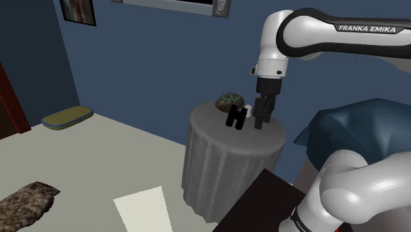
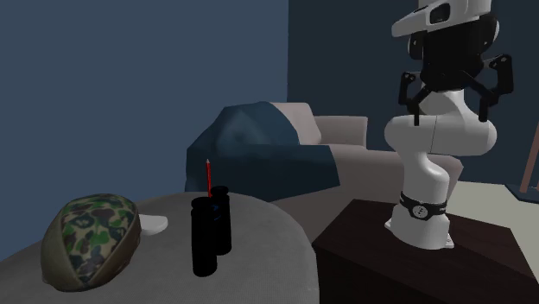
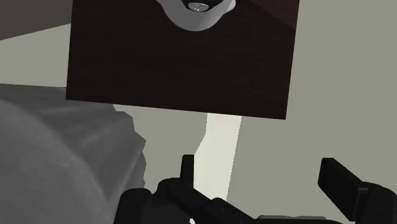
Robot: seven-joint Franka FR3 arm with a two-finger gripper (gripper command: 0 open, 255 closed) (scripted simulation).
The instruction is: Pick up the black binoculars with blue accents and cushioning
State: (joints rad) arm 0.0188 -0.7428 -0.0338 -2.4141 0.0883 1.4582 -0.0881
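The black binoculars stand upright on a round table draped in grey cloth, next to a camouflage cap. My gripper hangs fingers-down well away from the binoculars, toward the shoulder view's right, beyond the table's edge. In the second exterior view the binoculars stand right of the cap, and the gripper hovers far off to the right and higher, its fingers spread. In the wrist view the gripper is open with nothing between its fingers; the cloth lies beside it.
The dark stand sits close against the table. A blue cushion lies on a pale sofa behind. On the floor are a white sheet, a furry rug and a flat pad.
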